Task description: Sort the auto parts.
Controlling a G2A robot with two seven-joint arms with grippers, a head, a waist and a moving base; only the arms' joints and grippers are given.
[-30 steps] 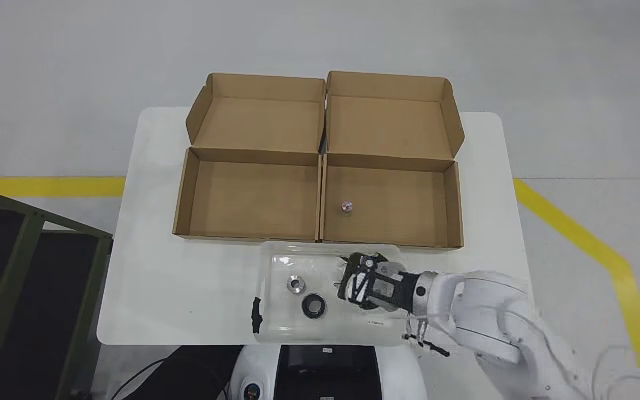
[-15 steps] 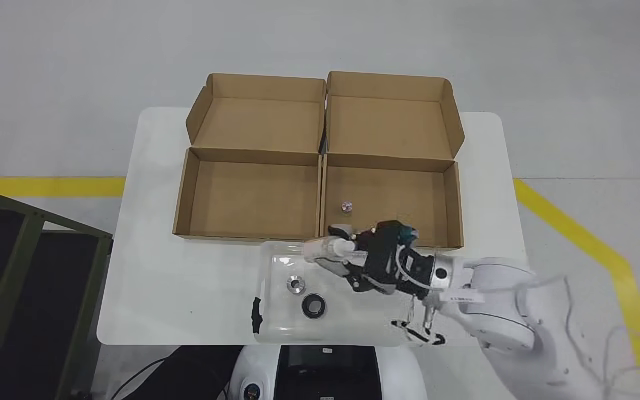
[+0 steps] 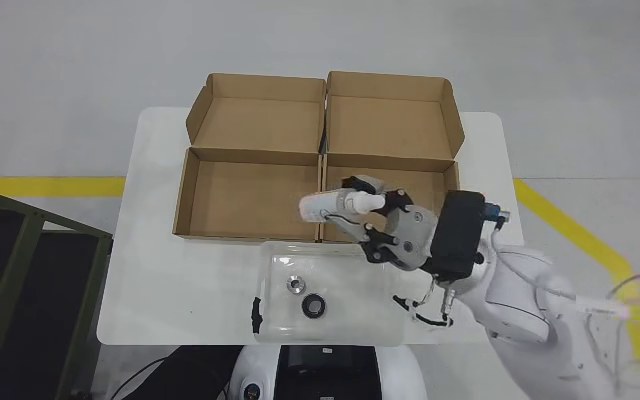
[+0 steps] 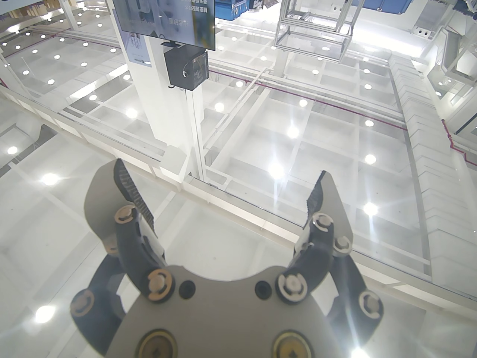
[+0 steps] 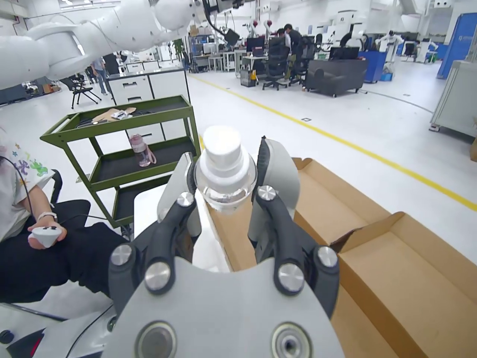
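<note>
Over the seam between left box point(image 3: 245, 195) and right box point(image 3: 400, 180): bulb point(image 3: 318, 207) clamped sideways in right gripper point(image 3: 352, 205), held by clear belly, white cap poking out. Looks light, slick, fragile; squeeze gently, near cap shoulder. Left gripper point(image 4: 220, 167) wide open, empty.

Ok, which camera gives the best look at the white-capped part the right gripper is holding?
The right wrist view: the white-capped part sits close up in the right gripper, clear body visible. The top view shows it small, held over the cardboard boxes. The left wrist view faces the ceiling.
</note>
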